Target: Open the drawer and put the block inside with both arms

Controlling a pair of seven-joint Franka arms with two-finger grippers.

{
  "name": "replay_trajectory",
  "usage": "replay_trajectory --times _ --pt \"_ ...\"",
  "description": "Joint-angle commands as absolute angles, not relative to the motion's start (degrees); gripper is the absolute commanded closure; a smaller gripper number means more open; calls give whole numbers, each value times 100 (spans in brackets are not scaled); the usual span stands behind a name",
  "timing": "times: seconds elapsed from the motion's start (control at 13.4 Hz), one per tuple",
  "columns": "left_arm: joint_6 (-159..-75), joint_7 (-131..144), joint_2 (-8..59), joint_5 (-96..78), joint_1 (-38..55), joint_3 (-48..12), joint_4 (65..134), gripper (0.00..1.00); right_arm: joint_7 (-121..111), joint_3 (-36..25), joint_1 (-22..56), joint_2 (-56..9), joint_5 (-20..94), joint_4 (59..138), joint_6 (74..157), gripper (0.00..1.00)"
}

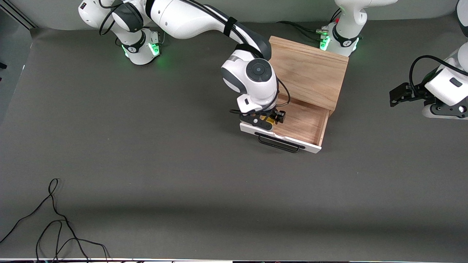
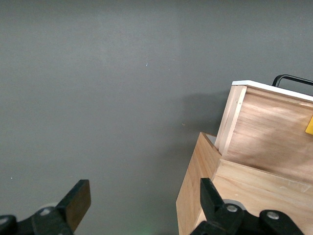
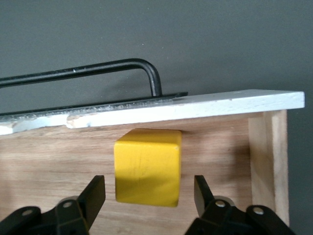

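From the front you see only a sliver of the block (image 1: 270, 119), since the right gripper (image 1: 268, 118) and its wrist cover it along with one corner of the drawer (image 1: 305, 122). The left arm (image 1: 444, 89) runs off the edge there, so you cannot trace its middle links. In the left wrist view the block (image 2: 310, 125) and the handle (image 2: 293, 79) are cut off at the frame's border.

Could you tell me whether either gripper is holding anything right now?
Nothing is held. The right gripper is open around the block in the drawer, fingers apart from it. The left gripper waits open.
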State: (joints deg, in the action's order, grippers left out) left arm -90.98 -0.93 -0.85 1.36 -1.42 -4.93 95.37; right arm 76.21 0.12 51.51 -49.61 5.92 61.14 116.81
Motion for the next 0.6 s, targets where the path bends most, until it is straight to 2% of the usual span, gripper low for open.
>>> replay_trajectory --times 0.0,0.15,0.3,0.52 --pt "-9106 -158 -26 97 -35 -387 9404 0 7700 -53 5089 -4563 563 6056 11104 17" --pt "-9106 -97 -26 88 -18 -396 9404 0 7603 -114 5045 -4081 195 6090 10611 14" --pt "-9105 -97 -26 88 -18 -404 9404 0 7201 -141 4765 -3571 105 6108 9935 2" --pt "-9105 -88 -35 79 -35 -404 9413 0 6042 -412 4387 -2885 114 6126 9073 1"
